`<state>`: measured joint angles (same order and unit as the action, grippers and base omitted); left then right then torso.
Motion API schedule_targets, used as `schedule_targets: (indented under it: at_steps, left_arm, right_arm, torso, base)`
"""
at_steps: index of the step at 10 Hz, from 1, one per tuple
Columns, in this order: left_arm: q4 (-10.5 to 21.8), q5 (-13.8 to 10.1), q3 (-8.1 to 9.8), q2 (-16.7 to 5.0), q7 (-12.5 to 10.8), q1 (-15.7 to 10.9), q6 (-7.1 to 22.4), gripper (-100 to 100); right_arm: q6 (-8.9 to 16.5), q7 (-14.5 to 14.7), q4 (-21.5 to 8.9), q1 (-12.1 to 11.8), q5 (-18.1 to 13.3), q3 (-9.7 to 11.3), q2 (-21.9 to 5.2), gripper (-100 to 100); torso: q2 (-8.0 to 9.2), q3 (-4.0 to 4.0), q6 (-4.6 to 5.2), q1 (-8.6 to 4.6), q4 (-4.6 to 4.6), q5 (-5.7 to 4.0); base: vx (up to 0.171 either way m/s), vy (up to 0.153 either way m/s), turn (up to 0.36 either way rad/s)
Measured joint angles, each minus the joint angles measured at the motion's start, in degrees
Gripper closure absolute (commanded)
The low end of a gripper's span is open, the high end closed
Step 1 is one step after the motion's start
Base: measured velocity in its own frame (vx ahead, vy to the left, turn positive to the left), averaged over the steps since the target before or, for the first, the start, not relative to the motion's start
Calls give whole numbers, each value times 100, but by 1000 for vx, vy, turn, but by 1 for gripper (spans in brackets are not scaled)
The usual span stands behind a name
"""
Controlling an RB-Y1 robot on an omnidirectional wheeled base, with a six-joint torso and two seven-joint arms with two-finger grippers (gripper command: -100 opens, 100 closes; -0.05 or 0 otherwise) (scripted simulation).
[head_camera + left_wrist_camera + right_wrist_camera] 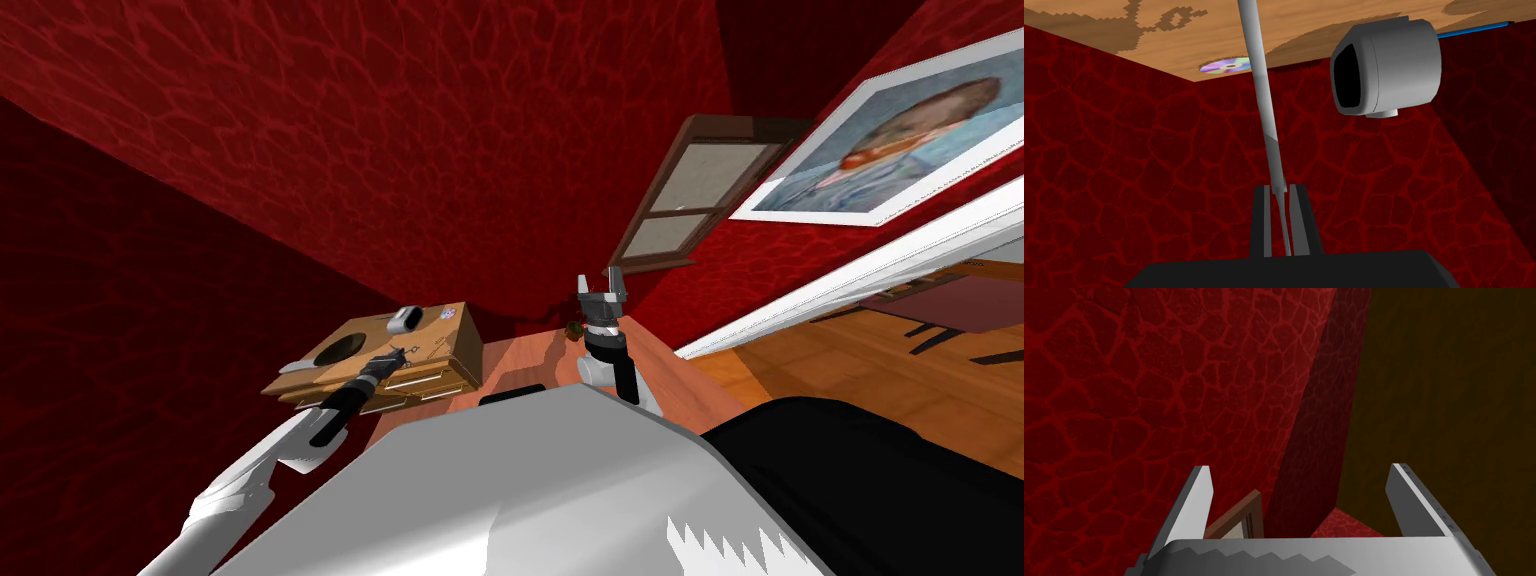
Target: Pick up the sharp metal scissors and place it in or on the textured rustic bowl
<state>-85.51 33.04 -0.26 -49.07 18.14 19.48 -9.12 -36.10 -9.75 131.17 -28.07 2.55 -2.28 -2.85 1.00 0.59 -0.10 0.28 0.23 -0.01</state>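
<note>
Scissors [1263, 90] clamped tight in your left pincer [1281, 189], grey blade running up mid-frame toward the wooden counter [1299, 15]. In the head view that pincer hangs just right of the dark bowl [345, 347]. Right pincer [1301, 470] spread apart, centre frame.

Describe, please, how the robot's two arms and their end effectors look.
The left arm is a white shell ending in a black forearm, and the left end effector is a black two-fingered gripper. The right arm is white with a dark link and ribbed grey wrist; the right end effector has two thin, light grey, blade-like fingers.
</note>
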Motion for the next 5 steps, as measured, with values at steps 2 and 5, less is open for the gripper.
schedule_targets:
  at_steps: [2, 5]
  left_arm:
    - [28, 25, 37, -119, -75, -69, 126, 100]
    - [153, -15, 82, -358, -277, -206, 324, 100]
  right_arm:
    - [0, 0, 0, 0, 0, 0, 0, 0]
    - [0, 0, 0, 0, 0, -1, -1, 0]
  torso:
    - [-11, -5, 2, 8, 1, -1]
    - [-12, -6, -1, 28, 0, 2]
  base:
    - [-208, 101, -151]
    - [-199, 155, -200]
